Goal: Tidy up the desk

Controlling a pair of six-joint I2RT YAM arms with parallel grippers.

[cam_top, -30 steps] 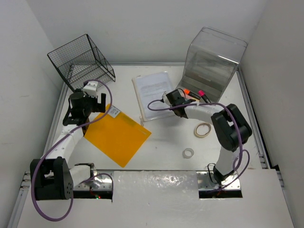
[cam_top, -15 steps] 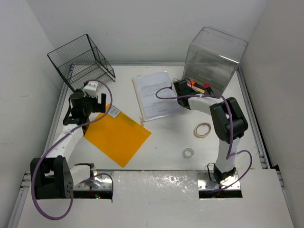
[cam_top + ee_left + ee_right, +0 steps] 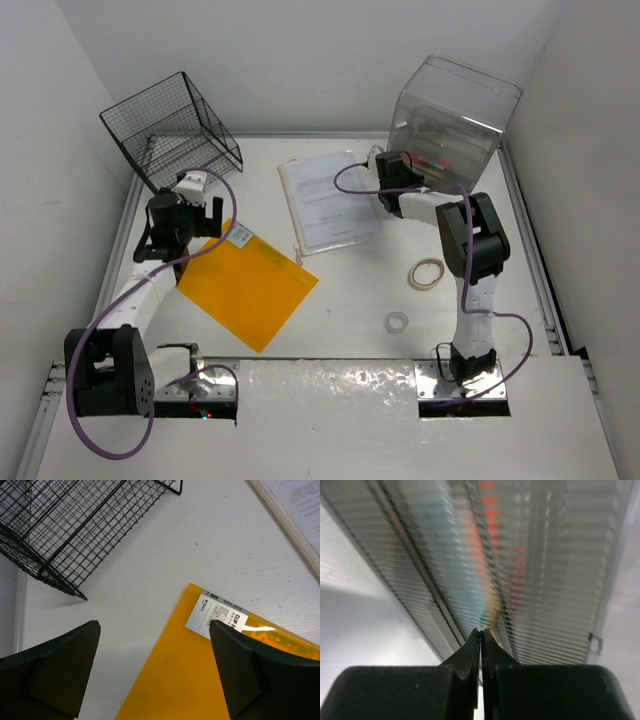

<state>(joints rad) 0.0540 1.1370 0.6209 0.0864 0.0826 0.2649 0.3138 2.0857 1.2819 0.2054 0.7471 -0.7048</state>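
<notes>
The right hand [image 3: 481, 639], shut on nothing, is nosing at the clear drawer box [image 3: 530, 555]; a hard push could be skidding it across the worktop [image 3: 350, 295] lying beneath everything. That arm is stretching far forward; the left hand [image 3: 154, 630] is hovering wide open over the yellow folder [image 3: 200, 680].

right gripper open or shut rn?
Shut. In the wrist view the right gripper has its fingers pressed together with nothing between them, pointed at the clear box's ribbed front.
</notes>
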